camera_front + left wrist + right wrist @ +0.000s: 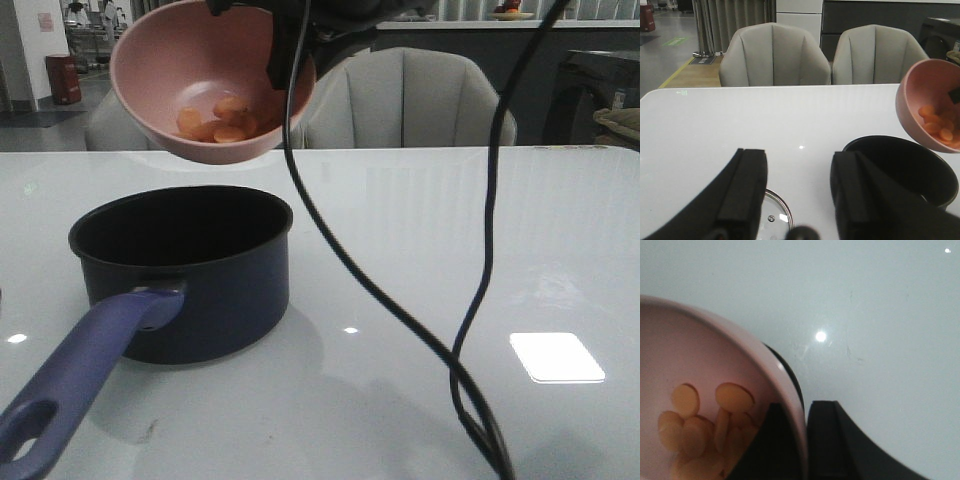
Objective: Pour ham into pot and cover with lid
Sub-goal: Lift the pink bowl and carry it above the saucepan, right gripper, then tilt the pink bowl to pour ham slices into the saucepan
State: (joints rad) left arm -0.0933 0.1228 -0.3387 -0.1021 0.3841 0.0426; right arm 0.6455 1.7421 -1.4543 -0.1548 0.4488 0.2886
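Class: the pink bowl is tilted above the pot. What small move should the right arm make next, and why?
Probably tip the bowl further: the right claw pinches its rim above the pot, yet the ham sits inside the bowl.

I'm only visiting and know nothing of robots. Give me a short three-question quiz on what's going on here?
1. True or false: the ham is already in the pot.
2. What does the right gripper grip? A) the pot's handle B) the rim of the pink bowl C) the lid
3. Fill in: the lid lies on the ____, below the open left gripper.

Key:
1. False; it is in the tilted bowl, held above the pot.
2. B
3. table
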